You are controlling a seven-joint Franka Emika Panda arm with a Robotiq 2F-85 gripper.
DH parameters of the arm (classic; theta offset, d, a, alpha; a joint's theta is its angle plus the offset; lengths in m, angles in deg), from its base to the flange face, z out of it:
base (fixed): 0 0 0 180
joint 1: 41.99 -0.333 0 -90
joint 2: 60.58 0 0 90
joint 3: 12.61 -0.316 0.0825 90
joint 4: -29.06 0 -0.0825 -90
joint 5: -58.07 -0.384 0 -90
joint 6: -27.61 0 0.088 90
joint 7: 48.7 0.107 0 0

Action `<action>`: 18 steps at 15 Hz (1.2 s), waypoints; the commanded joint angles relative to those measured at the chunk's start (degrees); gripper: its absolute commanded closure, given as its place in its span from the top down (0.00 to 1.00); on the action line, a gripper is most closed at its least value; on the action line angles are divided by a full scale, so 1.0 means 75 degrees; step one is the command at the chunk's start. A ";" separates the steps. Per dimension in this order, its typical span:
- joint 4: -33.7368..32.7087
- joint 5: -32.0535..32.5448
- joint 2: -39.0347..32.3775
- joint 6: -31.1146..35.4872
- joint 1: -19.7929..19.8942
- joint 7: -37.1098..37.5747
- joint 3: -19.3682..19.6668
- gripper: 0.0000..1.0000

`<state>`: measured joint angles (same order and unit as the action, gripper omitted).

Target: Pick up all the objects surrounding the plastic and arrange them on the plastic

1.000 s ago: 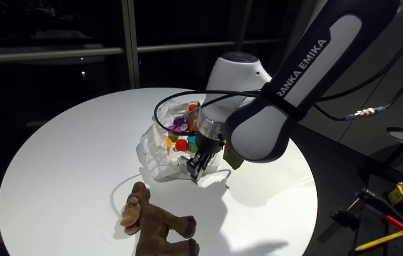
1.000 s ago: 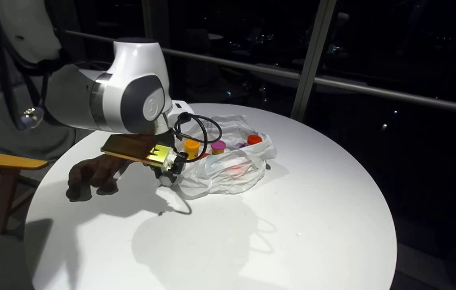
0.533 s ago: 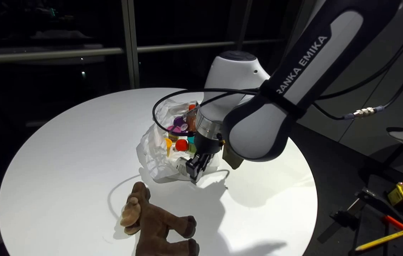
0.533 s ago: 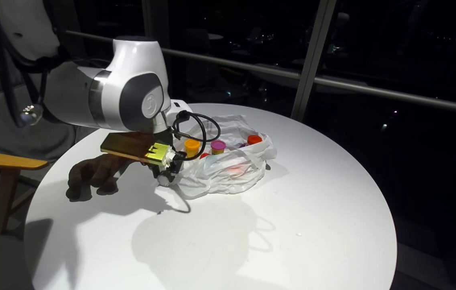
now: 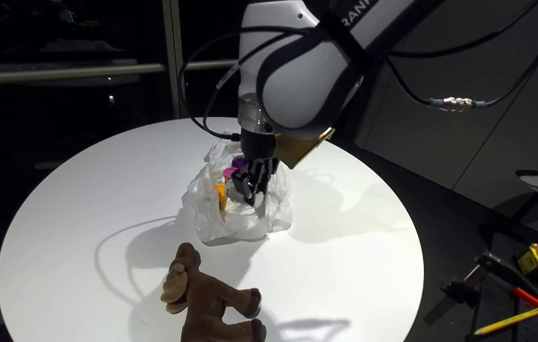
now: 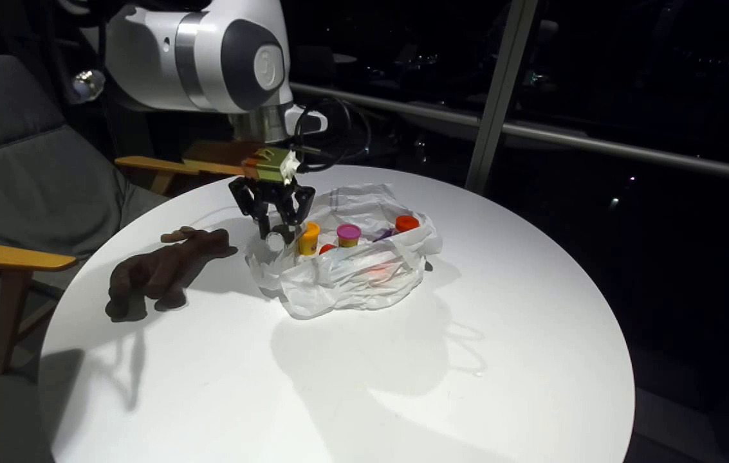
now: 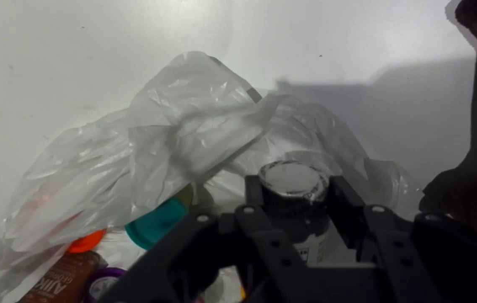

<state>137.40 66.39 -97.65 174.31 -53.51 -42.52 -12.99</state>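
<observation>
The white crumpled plastic (image 5: 276, 213) lies on the table in both exterior views. My gripper (image 7: 295, 187) is closed around a small grey-silver bottle (image 7: 293, 179) with a dark neck and a label. In an exterior view the bottle's round end (image 6: 275, 242) shows below the fingers, at the plastic's near side; whether it touches the sheet I cannot tell. Inside the plastic sit an orange tub (image 6: 308, 241), a pink-lidded tub (image 6: 349, 235), a red-orange lid (image 6: 406, 223), a teal lid (image 7: 156, 223), and a purple cup (image 5: 238, 162). The brown plush animal (image 5: 207, 304) lies outside it.
A brown labelled bottle (image 7: 63, 275) is among the things inside the plastic. The round white table (image 6: 499, 308) carries all of this. A grey chair with a wooden armrest (image 6: 10, 254) stands close to the table edge. A black cable loops from the wrist.
The arm has risen and swung over the plastic, its wrist turning more upright, with the bottle carried along in the gripper. The plush and the tubs have stayed put.
</observation>
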 commanded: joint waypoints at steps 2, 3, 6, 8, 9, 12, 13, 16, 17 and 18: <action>-0.1363 0.0110 -0.0640 -0.1745 -0.0045 0.0126 0.0191 0.18; -0.1589 0.0085 -0.0787 -0.2047 0.0008 0.0091 0.0191 0.18; -0.2139 0.0010 -0.1193 -0.2543 0.0136 -0.0005 0.0159 0.18; -0.2498 -0.0026 -0.1428 -0.2680 0.0207 -0.0035 0.0142 0.18; -0.2668 -0.0026 -0.1505 -0.2792 0.0208 -0.0048 0.0129 0.18; -0.3181 0.0014 -0.1686 -0.3252 0.0169 -0.0134 0.0099 0.18; -0.3362 -0.0016 -0.1721 -0.3521 0.0162 -0.0182 0.0048 0.19; -0.3916 -0.0087 -0.1916 -0.4098 0.0173 -0.0259 -0.0101 0.19; -0.4042 -0.0108 -0.1971 -0.4197 0.0175 -0.0250 -0.0141 0.19; -0.4146 -0.0118 -0.2047 -0.4247 0.0183 -0.0247 -0.0168 0.20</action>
<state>111.72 66.42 -110.29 145.83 -52.30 -43.24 -13.54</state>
